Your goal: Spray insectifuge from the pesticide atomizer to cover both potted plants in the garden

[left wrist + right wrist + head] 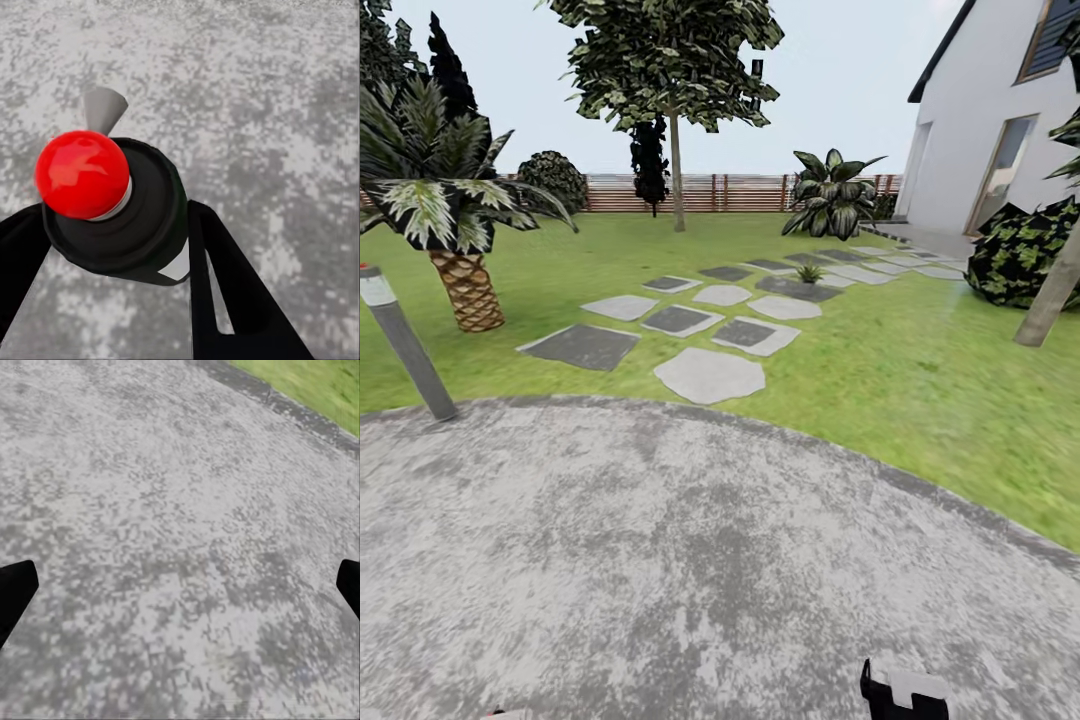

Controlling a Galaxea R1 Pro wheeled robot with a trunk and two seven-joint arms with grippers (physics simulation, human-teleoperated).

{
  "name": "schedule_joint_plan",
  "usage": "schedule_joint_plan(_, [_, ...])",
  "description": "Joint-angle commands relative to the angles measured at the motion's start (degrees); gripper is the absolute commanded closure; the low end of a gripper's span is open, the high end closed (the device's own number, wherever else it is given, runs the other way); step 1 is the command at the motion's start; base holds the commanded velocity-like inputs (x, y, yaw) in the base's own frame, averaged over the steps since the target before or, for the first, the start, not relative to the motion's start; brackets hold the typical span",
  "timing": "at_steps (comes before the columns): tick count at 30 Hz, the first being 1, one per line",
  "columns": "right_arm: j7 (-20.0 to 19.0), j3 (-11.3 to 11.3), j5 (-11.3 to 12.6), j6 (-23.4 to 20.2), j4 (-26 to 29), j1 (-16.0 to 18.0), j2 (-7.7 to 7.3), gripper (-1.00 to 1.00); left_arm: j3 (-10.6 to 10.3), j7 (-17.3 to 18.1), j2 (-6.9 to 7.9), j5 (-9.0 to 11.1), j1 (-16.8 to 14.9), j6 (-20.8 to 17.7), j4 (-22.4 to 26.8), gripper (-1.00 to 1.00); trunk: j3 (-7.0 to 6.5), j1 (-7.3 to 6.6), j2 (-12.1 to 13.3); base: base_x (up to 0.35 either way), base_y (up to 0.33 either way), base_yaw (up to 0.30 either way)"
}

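The pesticide atomizer (139,225) appears end-on in the left wrist view: a dark round body with a white patch, a red ball on top and a grey nozzle cone. My left gripper (116,217) is shut on it, with one black finger on each side, above the grey mottled patio (262,97). My right gripper (180,589) is open, fingers spread wide over bare paving, and its tip shows at the head view's lower edge (905,692). One small potted plant (808,272), a low olive-green rosette, sits far ahead among the stepping stones (710,375).
The patio (660,560) ends in a curved edge against the lawn (920,370). A grey lamp post (405,345) leans at the left edge, with a palm (455,230) behind it. Also around are a tree (676,150), a big leafy plant (832,195), a dark shrub (1025,250), a white house (980,120) and a fence (740,192).
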State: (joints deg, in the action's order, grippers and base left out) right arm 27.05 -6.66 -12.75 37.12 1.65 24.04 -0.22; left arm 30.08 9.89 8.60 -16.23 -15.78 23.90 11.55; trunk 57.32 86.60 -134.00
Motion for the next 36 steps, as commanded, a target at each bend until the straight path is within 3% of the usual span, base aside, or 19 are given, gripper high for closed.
schedule_joint_plan(1, [0.2, -0.5, -0.6, 0.1, -0.1, 0.0, 0.02, -1.00, 0.5, 0.3, 0.00, -0.4, 0.0, 0.2, 0.0, 1.00, 0.05, 0.02, 0.0, 0.340, 0.000, 0.000])
schedule_joint_plan(36, [0.2, -0.5, -0.5, 0.1, -0.1, 0.0, 0.13, -1.00, 0.5, 0.3, 0.00, -0.4, -0.1, 0.2, 0.0, 1.00, 0.05, 0.02, 0.0, 0.340, 0.000, 0.000])
